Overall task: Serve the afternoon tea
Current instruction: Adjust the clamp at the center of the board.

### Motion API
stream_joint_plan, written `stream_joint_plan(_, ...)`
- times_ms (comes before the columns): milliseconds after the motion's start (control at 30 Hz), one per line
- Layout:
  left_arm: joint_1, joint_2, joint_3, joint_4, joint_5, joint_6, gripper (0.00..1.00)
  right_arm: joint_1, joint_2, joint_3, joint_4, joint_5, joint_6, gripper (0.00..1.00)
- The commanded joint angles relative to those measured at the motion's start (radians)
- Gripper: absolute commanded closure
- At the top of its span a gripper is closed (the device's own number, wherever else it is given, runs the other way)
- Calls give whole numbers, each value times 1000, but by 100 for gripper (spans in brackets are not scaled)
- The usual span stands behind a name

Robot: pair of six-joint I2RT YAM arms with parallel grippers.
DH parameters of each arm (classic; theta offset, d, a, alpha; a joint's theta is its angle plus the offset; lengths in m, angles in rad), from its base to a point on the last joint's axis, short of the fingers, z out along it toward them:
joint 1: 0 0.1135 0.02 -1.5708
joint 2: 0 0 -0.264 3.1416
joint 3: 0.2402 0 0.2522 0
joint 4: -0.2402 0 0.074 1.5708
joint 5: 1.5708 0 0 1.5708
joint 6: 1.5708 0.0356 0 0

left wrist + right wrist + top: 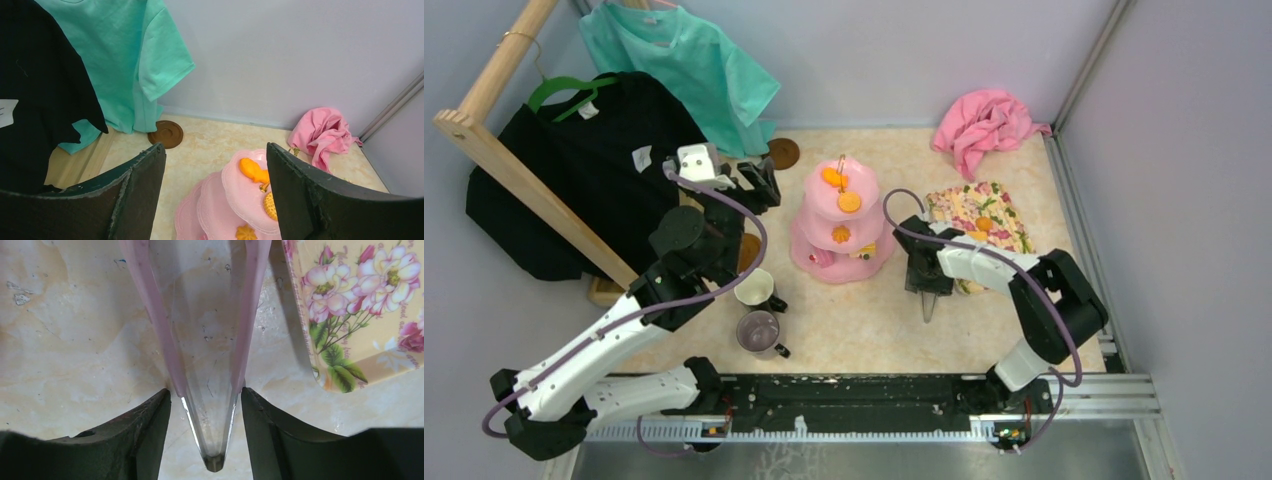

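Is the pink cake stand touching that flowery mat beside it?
Apart. The top view shows a strip of bare table between the cake stand and the left edge of the floral mat.

pink cake stand (235, 189), brown saucer (166, 134)

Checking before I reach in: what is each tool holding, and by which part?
The right tool grips the clear, pink-edged tongs across both arms, near their joined narrow end. The left tool is open and holds nothing.
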Motion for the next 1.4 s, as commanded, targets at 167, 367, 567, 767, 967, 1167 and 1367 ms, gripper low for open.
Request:
stream_joint_plan(167,4,-5,6,-19,42,-31,20,105,23,-163,175,82,121,44)
stream_joint_plan(367,5,-17,-3,-21,69,-38,19,170,51,-237,202,95,210,47)
stream_joint_plan(567,3,-30,-12,-14,77,-41,19,188,63,-304,223,74,279,52)
stream_joint_plan(767,4,-50,-40,5,83,-45,19,230,67,-345,246,56,326,51)
stream_joint_plan(967,4,-63,-46,7,80,-49,18,288,67,-311,205,76,374,56)
stream_joint_plan(1167,4,-74,-54,9,80,-52,18,296,16,-269,127,96,381,79)
stream_joint_plan(1367,5,-85,-61,12,83,-55,18,304,-74,-145,-43,124,368,79)
